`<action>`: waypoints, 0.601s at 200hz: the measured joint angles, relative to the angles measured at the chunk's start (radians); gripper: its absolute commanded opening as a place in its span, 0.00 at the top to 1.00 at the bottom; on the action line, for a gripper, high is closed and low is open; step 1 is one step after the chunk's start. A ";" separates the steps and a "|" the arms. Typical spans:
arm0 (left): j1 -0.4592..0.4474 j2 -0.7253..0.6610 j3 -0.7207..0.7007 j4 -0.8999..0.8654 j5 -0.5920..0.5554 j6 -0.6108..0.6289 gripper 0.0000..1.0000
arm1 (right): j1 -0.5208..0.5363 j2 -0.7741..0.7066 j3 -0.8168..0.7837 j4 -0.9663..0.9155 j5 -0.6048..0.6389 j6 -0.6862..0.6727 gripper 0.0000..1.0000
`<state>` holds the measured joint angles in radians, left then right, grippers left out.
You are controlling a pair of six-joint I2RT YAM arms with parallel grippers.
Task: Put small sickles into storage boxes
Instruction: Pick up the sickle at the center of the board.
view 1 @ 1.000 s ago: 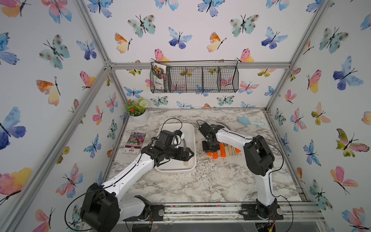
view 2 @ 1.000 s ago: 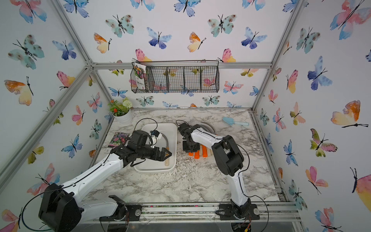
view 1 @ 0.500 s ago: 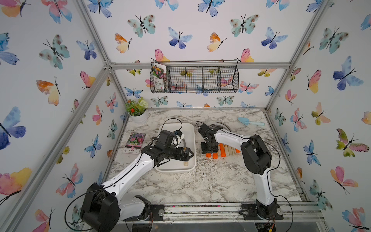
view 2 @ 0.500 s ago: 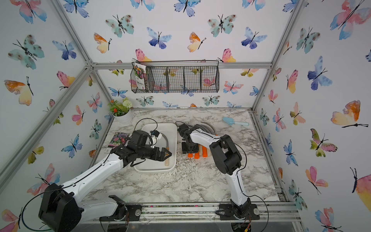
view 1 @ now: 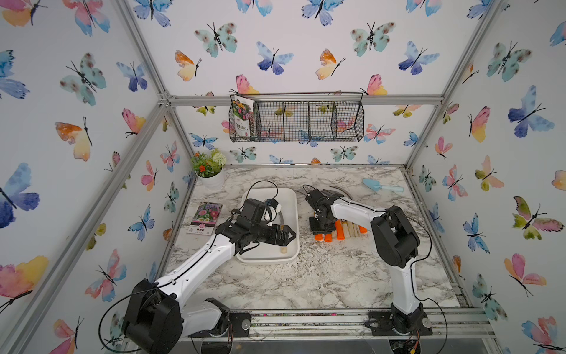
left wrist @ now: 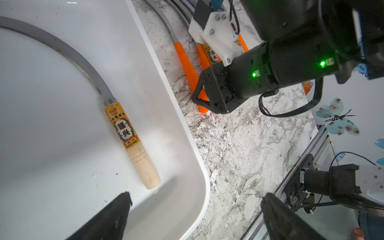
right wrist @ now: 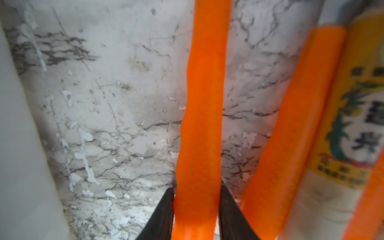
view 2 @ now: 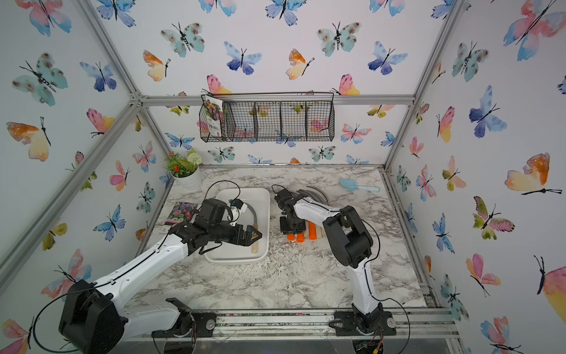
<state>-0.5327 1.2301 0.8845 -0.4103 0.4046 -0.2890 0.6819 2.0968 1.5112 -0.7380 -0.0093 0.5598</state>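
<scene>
Clamping the orange-handled sickle (right wrist: 204, 104) at the handle with the right gripper (right wrist: 196, 188), both jaws pressed against the two sides of the plastic. Seems to lie flat on the marble table (view 1: 306, 282), not yet lifted, just beside the other sickles (view 1: 343, 228) with handles side by side, and near the long wall of the white tray (view 1: 292, 196). Hovering over that tray with the left gripper (left wrist: 197, 197), jaws spread wide and holding nothing. Lying in the tray already: one wooden-handled sickle (left wrist: 128, 133), blade curving along the tray floor.

Judging by look only: probably light, and stiff all through, so no sagging to expect when raised. Smooth plastic handle, likely a bit slippery, so better to keep the grip around the middle of the handle and not near its end. Probably heavier on the blade side, so may tip blade-down and turn in the jaws if held loosely. Better not to take by the blade: thin, curved, hard metal, little surface to press on. Needs care also with the neighbouring orange handle (right wrist: 291, 124), very close to one jaw; could be dragged along. Should go into the tray lengthwise, with little room to spare
</scene>
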 measured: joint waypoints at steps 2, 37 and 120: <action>0.000 0.000 0.000 0.000 0.000 0.000 0.02 | 0.000 -0.001 -0.001 0.001 0.000 -0.001 0.70; 0.000 0.000 0.000 0.000 0.000 0.000 0.02 | -0.003 -0.002 -0.005 0.007 -0.006 -0.004 0.83; 0.000 0.000 0.000 -0.001 0.000 -0.003 0.02 | -0.002 -0.007 0.001 -0.005 -0.002 -0.012 0.99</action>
<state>-0.5327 1.2301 0.8845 -0.4110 0.4049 -0.2924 0.6796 2.0895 1.5124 -0.7429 -0.0113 0.5480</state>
